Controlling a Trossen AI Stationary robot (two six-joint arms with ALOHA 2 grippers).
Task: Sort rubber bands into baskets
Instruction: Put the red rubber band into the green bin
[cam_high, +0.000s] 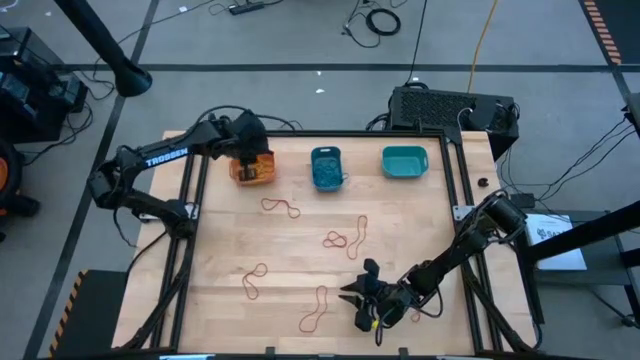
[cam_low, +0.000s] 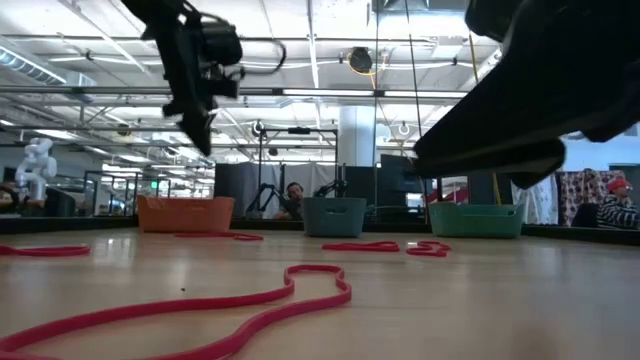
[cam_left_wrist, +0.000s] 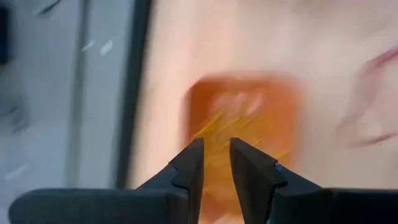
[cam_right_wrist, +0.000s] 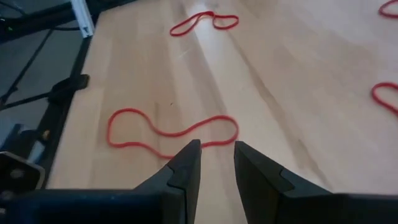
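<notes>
My left gripper (cam_high: 250, 158) (cam_left_wrist: 216, 146) hangs above the orange basket (cam_high: 254, 171) (cam_left_wrist: 249, 118), which has orange-yellow rubber bands in it. Its fingers are a little apart and empty. My right gripper (cam_high: 354, 294) (cam_right_wrist: 217, 149) is low over the table's near edge. It is narrowly open and empty, just short of a red rubber band (cam_right_wrist: 171, 134) (cam_high: 315, 310) lying flat on the wood. The blue basket (cam_high: 327, 168), with blue bands inside, and the teal basket (cam_high: 404, 162) stand in the far row. More red bands (cam_high: 281, 207) (cam_high: 345, 238) (cam_high: 254, 281) lie loose on the table.
The three baskets stand in a row along the table's far edge (cam_low: 185, 212) (cam_low: 335, 215) (cam_low: 475, 218). Black frame rails border the table (cam_high: 188, 250). A black box (cam_high: 450, 110) and cables lie behind the far edge. People show in the room beyond (cam_low: 293, 197).
</notes>
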